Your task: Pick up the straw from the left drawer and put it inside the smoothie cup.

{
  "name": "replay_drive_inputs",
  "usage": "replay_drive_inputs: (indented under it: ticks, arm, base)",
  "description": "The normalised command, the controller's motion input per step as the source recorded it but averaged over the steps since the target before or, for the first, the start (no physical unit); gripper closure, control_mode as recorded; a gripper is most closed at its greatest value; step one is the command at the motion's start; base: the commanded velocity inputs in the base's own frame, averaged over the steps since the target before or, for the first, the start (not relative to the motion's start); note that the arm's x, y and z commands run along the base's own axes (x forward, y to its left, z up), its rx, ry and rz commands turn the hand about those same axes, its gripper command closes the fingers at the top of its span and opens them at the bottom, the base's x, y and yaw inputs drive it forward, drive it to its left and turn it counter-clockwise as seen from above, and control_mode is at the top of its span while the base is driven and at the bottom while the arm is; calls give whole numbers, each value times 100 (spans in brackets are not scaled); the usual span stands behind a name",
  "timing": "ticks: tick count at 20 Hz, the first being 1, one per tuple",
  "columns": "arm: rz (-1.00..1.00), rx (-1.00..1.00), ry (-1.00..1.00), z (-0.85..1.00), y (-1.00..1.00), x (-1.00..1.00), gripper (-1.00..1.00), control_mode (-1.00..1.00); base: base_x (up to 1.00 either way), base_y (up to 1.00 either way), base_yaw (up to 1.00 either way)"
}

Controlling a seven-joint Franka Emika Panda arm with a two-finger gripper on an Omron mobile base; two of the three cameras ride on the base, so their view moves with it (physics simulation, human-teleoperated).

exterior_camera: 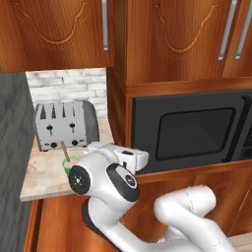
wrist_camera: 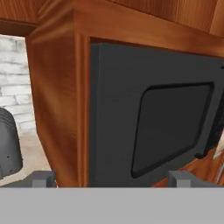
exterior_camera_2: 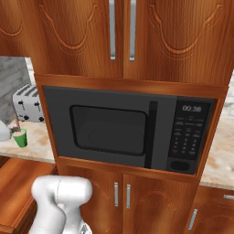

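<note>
The small green smoothie cup [exterior_camera: 69,165] with pink liquid at its rim stands on the counter in front of the toaster, partly behind my arm. It shows again at the far left as the cup [exterior_camera_2: 20,137]. The thin brownish straw [exterior_camera: 64,149] stands tilted in the cup, its top leaning left. My gripper [wrist_camera: 112,178] is open with nothing between its widely spread fingertips [wrist_camera: 43,178], and it faces the microwave door from close by. My white hand [exterior_camera: 132,158] is to the right of the cup. The left drawer [exterior_camera_2: 20,187] lies below the counter, partly hidden by my arm.
A grey toaster [exterior_camera: 65,125] sits at the back of the beige counter [exterior_camera: 42,179] against a white brick wall. A black microwave [exterior_camera_2: 128,128] is built into the wooden cabinet [exterior_camera: 118,113], whose side panel rises right of the cup. Carved upper cabinet doors [exterior_camera_2: 123,32] hang above.
</note>
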Motion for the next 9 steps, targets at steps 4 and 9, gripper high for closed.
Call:
replay_drive_inputs:
  ticks: [4,9]
  arm:
    - [0,3,0,25,-95,-23,-100,-100]
    - [0,1,0,26,-67,-1,-100,-100]
  base:
    - [0,0,0]
    - [0,0,0]
